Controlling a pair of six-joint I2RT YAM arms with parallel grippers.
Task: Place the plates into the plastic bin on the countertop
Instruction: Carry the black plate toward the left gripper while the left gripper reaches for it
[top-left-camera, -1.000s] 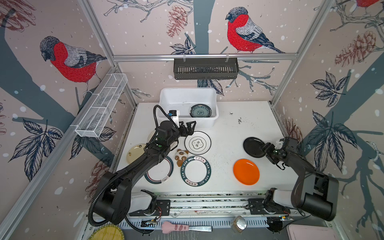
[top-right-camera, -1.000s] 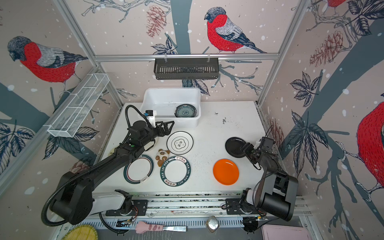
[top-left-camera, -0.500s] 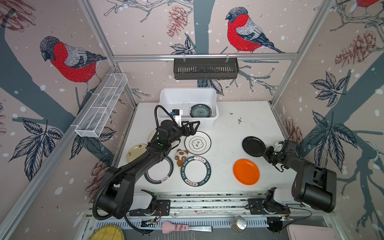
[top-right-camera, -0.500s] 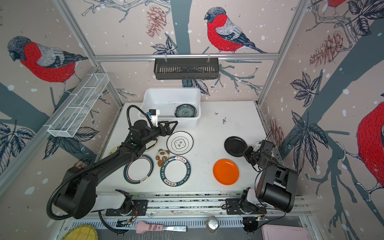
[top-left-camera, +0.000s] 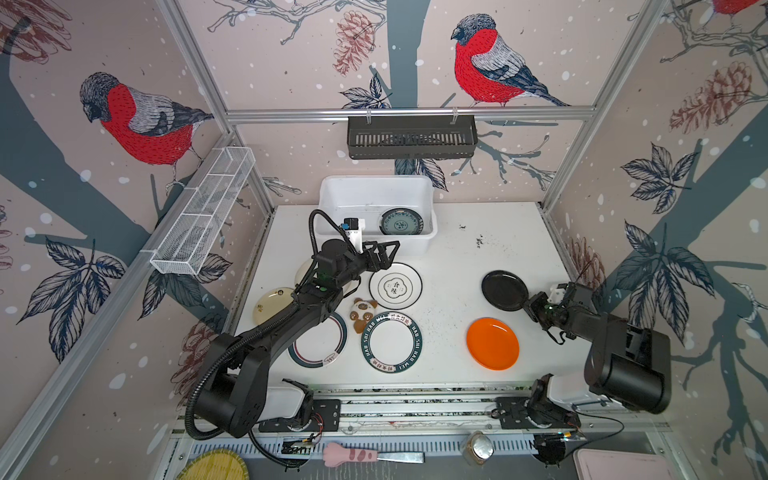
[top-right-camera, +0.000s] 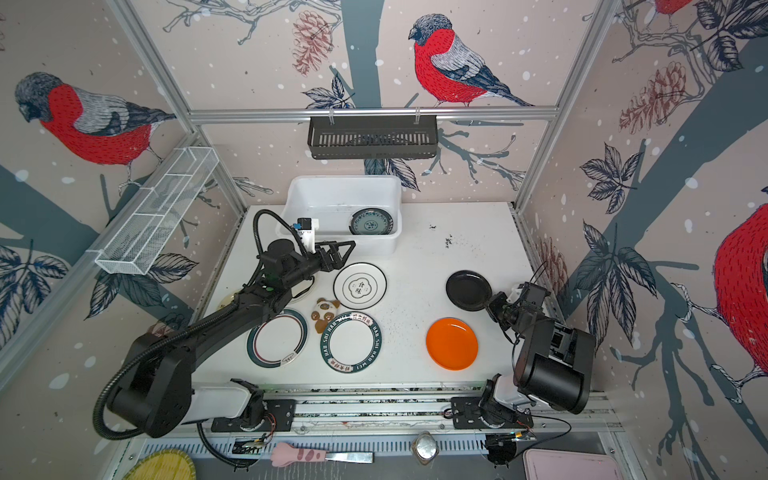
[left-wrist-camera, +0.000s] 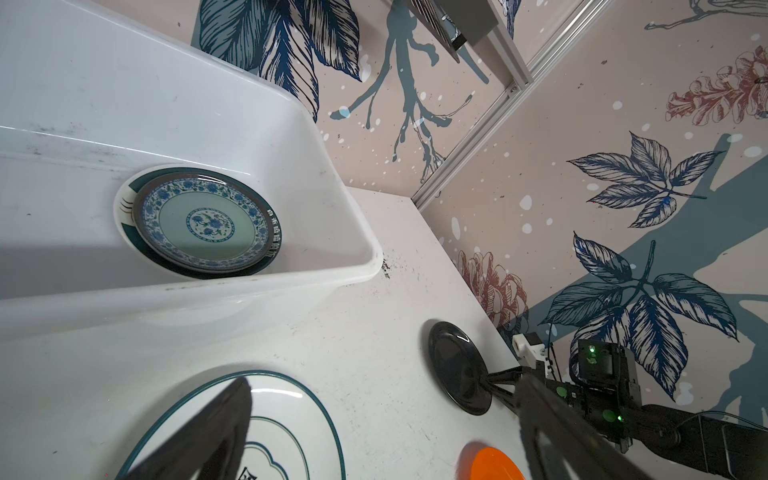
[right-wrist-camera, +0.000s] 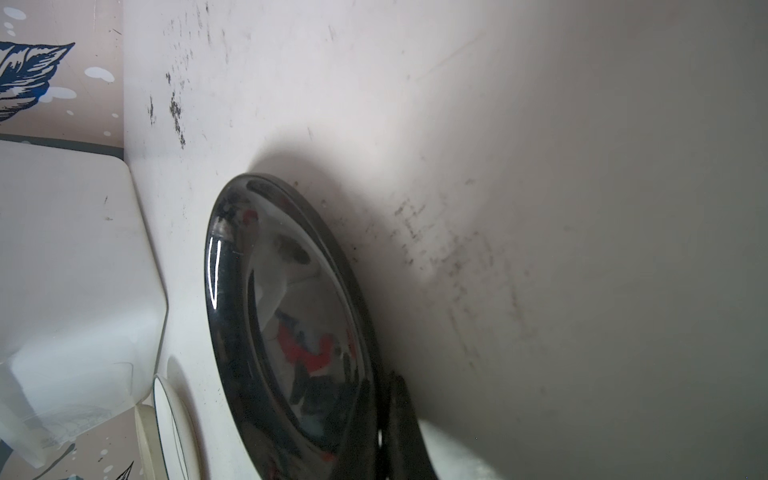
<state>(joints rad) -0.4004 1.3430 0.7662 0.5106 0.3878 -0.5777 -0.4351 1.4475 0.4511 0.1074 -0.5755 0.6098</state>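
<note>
**Right hand** (top-left-camera: 527, 303), spread a second ago, is now pressed together on the near rim of the black plate (top-left-camera: 503, 290). The plate is on the bench (top-left-camera: 511, 249), well apart from the bin (top-left-camera: 376, 179). The wrist view shows the fingers (right-wrist-camera: 401, 424) pinching that rim. The grasp appears made; lift and carry to the bin would follow.

**Left hand** (top-left-camera: 388, 253), spread as before, hovers between the bin and the white plate (top-left-camera: 395, 286).

**Bin contents:** a patterned plate (top-left-camera: 400, 222) lies in the bin, atop another.
</note>
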